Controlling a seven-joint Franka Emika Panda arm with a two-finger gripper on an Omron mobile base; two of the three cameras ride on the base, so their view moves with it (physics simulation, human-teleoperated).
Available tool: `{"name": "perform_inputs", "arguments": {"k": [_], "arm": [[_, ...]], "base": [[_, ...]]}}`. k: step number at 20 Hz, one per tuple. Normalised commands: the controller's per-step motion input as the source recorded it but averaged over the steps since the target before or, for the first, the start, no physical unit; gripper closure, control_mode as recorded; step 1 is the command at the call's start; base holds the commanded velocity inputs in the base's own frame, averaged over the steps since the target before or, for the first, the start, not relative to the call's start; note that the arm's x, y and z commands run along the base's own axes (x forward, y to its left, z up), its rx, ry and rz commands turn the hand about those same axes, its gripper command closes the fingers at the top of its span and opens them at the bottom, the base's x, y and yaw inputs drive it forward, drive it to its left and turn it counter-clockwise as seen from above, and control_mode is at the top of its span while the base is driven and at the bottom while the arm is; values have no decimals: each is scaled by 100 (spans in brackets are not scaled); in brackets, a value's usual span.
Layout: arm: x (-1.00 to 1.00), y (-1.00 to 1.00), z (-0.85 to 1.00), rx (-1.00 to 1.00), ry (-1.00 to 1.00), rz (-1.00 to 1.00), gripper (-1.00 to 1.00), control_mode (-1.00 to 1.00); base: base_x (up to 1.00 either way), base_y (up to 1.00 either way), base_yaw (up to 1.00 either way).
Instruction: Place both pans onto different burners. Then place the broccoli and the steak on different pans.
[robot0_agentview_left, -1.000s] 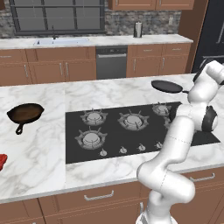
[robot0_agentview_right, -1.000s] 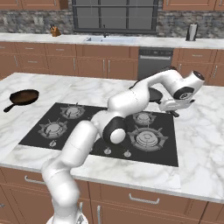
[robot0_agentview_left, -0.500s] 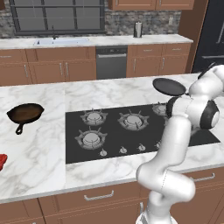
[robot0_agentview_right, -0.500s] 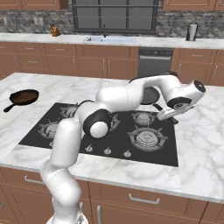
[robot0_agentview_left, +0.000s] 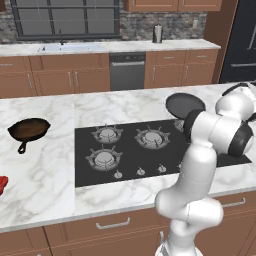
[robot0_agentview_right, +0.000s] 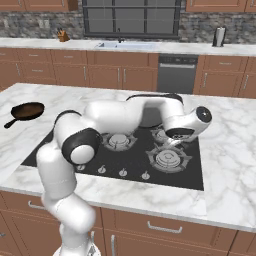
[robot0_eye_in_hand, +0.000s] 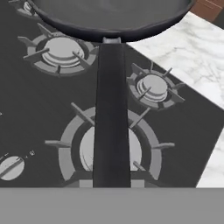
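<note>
Since a second ago, your arm has swung the near-black pan (robot0_agentview_left: 185, 104) in from the far right bench edge, so it now hangs over the back right part of the cooktop (robot0_agentview_left: 150, 165). That means the first pan is nearly over a burner but, as far as you can judge, not yet set down. On the marble bench (robot0_agentview_left: 45, 175) the cooktop is the biggest thing, its grates bare. In the hand view the pan's handle (robot0_eye_in_hand: 111, 109) runs straight up from the bottom edge, crossing above the nearest burner (robot0_eye_in_hand: 109, 151), with the bowl beyond; your jaws are clamped shut on that handle, though the fingertips themselves are hidden. The rust-brown pan (robot0_agentview_left: 28, 129) sits on the bench well left of the cooktop, untouched. A sliver of the red steak (robot0_agentview_left: 2, 184) shows at the left edge. Next you would likely lower this pan onto a ring, level.
</note>
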Motion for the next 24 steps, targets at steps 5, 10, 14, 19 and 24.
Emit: {"name": "perform_inputs", "arguments": {"k": [5, 10, 14, 19, 24], "arm": [[0, 40, 0, -2, 1, 5, 100, -100], [1, 46, 0, -1, 12, 6, 100, -100], [10, 48, 0, 0, 17, 5, 100, -100], [25, 35, -2, 0, 14, 6, 100, -100], [34, 16, -26, 0, 0, 7, 100, -100]], "base": [[0, 0, 0], [0, 0, 0], [0, 0, 0], [0, 0, 0], [0, 0, 0]]}}
